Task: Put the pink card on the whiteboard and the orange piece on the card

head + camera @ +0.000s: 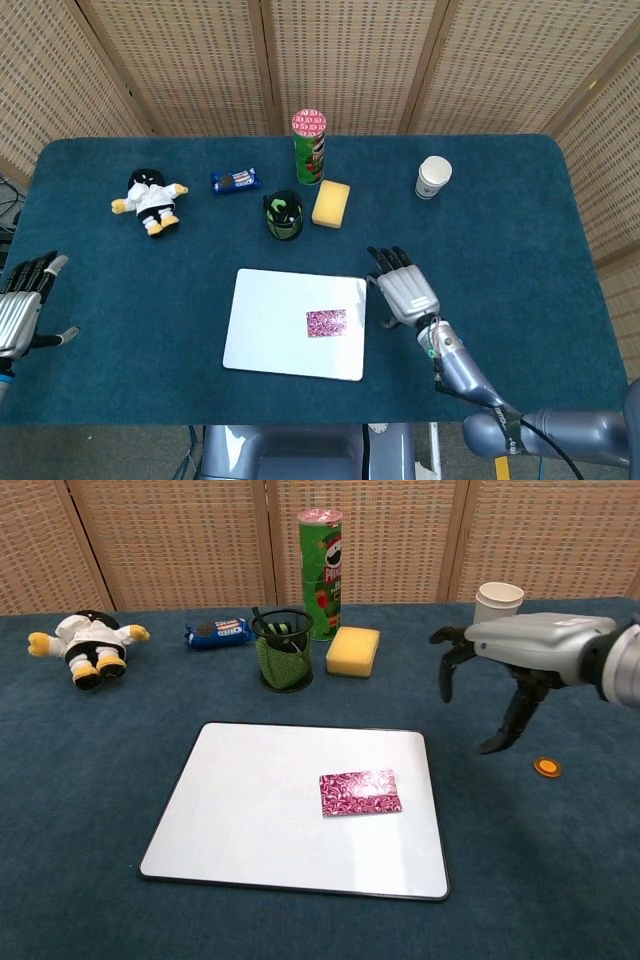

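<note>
The pink patterned card (326,322) (360,792) lies flat on the right half of the whiteboard (270,320) (250,800). The small orange piece (546,768) sits on the blue cloth to the right of the board; the head view does not show it. My right hand (405,290) (510,655) hangs open above the cloth just right of the board, fingers spread and pointing mostly forward, a little left of the orange piece and holding nothing. At the table's left edge my left hand (22,305) stays open and empty.
Behind the board stand a black mesh pen cup (284,215) (284,650), a yellow sponge (331,203) (353,651) and a green chips can (309,147) (320,573). A paper cup (433,177) (498,602) is at the back right. A plush toy (152,200) and a snack bar (234,181) lie back left.
</note>
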